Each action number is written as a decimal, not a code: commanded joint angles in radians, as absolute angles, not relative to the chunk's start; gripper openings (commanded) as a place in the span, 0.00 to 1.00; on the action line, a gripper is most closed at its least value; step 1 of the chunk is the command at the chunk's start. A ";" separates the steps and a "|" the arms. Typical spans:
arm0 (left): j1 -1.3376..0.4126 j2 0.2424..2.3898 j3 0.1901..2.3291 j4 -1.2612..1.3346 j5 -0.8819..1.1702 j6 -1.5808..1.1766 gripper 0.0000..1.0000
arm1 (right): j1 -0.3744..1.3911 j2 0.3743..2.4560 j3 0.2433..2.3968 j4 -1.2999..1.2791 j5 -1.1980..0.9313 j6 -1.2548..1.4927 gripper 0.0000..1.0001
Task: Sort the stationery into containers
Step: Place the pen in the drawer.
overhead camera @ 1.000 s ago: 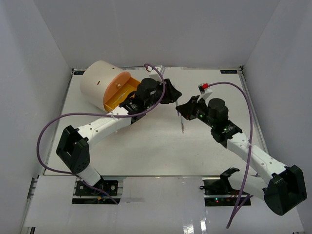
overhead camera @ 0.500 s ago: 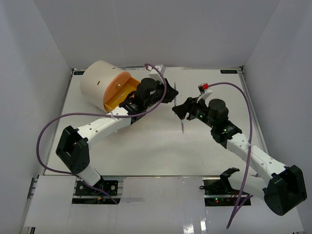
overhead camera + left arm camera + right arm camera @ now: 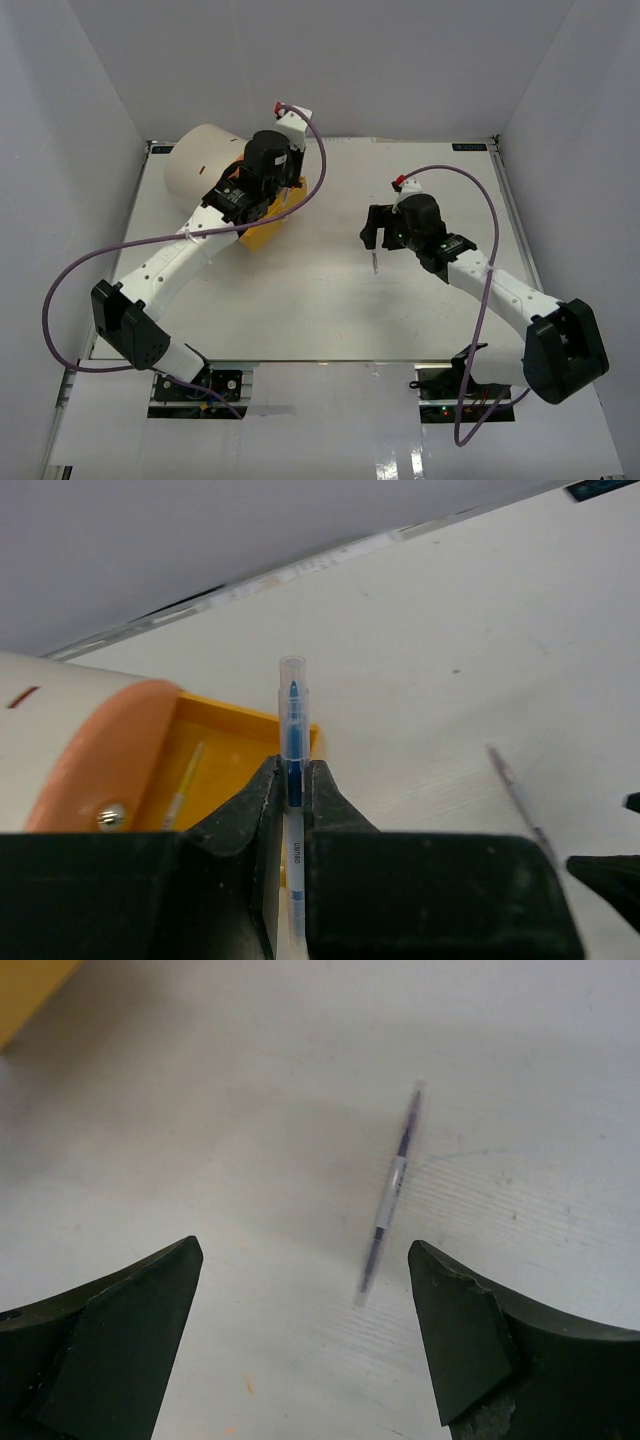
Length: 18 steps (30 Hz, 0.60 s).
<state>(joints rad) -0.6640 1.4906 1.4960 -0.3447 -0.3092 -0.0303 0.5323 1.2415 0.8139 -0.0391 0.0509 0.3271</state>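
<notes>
A slim blue pen (image 3: 292, 740) stands pinched between the jaws of my left gripper (image 3: 292, 785), its capped tip sticking out ahead. That gripper (image 3: 270, 200) hovers at the open orange drawer (image 3: 225, 760) of the cream cylindrical organizer (image 3: 195, 165). A yellow pen (image 3: 185, 780) lies inside the drawer. A purple pen (image 3: 392, 1195) lies flat on the table. My right gripper (image 3: 305, 1290) hangs open well above it, one finger on each side and not touching. From above, the purple pen (image 3: 374, 262) shows right under the right gripper (image 3: 372, 230).
The organizer's round orange face carries a small silver knob (image 3: 112, 815). White walls enclose the table (image 3: 330, 300) on three sides. Purple cables loop off both arms. The open drawer (image 3: 262, 232) juts out toward the table's middle.
The two grippers met at the table's middle; the left one shut on the blue pen and the right one opened. The left arm carried the pen back to the drawer; the right came down toward the purple pen.
</notes>
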 commanded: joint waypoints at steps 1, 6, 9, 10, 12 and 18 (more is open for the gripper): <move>-0.605 1.486 1.551 -0.535 -0.367 0.150 0.02 | 0.535 1.314 0.867 -0.126 0.112 0.302 0.90; -0.539 1.546 1.546 -0.584 -0.383 0.230 0.04 | 0.535 1.419 0.882 -0.123 0.109 0.314 0.91; -0.525 1.594 1.543 -0.594 -0.414 0.244 0.09 | 0.537 1.475 0.900 -0.121 0.101 0.313 0.93; -0.520 1.611 1.542 -0.591 -0.414 0.245 0.11 | 0.538 1.503 0.905 -0.117 0.109 0.313 0.94; -0.517 1.621 1.545 -0.578 -0.410 0.244 0.18 | 0.541 1.532 0.916 -0.121 0.129 0.310 0.96; -0.517 1.623 1.568 -0.580 -0.410 0.227 0.62 | 0.569 1.649 0.963 -0.150 0.181 0.311 1.00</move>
